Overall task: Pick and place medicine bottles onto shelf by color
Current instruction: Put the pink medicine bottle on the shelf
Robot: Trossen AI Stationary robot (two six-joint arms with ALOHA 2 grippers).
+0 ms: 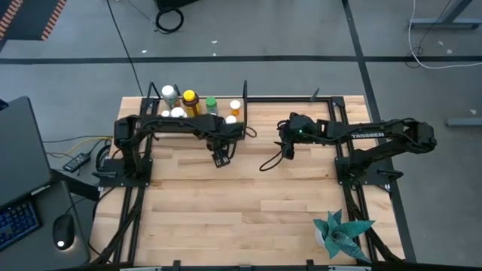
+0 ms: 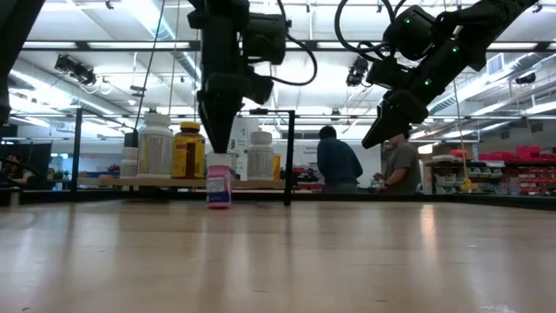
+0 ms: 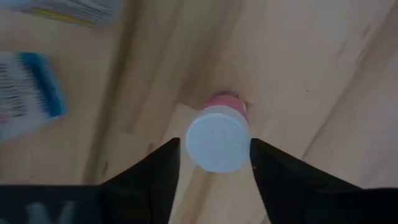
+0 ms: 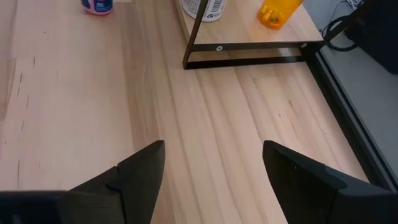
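Your left claw (image 3: pixel 214 168) comes over the pink bottle (image 3: pixel 219 138) on the table (image 1: pixel 248 203), fingers half open above its cap, not yet gripping; next, grip and lift to the shelf (image 2: pixel 174 182). Right claw (image 4: pixel 211 171) waits wide.

This is a robotics lab or workshop inside a large open hall of industrial kind. The wooden bench (image 1: pixel 248 188) stands on a grey concrete floor (image 1: pixel 301 30) with dark tape lines, and cables (image 1: pixel 433 34) lie loose on it. Two dark robot arms are fixed on black metal frames at the sides of the bench. Beside it is a desk with a keyboard (image 1: pixel 16 222) and a mouse (image 1: pixel 64 229). In the low view the ceiling is high, with long lamps and bare pipes. Two people (image 2: pixel 337 161) stand far behind, near racks (image 2: pixel 512 169) with red bins.
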